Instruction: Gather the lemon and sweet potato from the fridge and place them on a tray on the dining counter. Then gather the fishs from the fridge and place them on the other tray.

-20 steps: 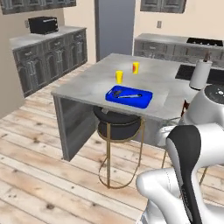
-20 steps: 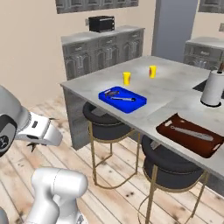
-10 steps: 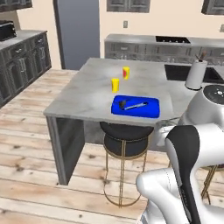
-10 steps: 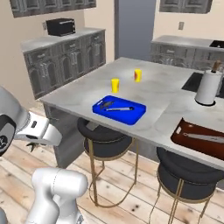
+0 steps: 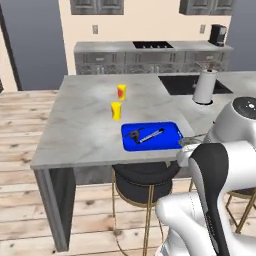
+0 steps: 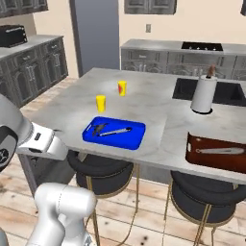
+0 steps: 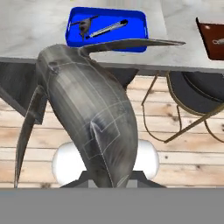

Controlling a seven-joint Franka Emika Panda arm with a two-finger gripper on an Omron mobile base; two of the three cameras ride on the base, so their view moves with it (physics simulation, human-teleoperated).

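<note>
The fingers pinch a grey, finned fish [image 7: 87,109] by its body, short of the bright blue rectangular tray [image 7: 140,26] on the marbled grey table [image 5: 80,125]. The pinch looks narrow, so the fish could slip or catch the near table edge.

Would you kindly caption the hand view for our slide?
Grey fish held in shut jaws, approaching the blue tray on the dining counter.

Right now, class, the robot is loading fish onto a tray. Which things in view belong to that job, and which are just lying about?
Belongs to the job:
grey fish in the shut gripper
blue tray
dining counter

Just lying about:
two yellow cups
paper towel roll
reddish-brown tray
stools
</note>
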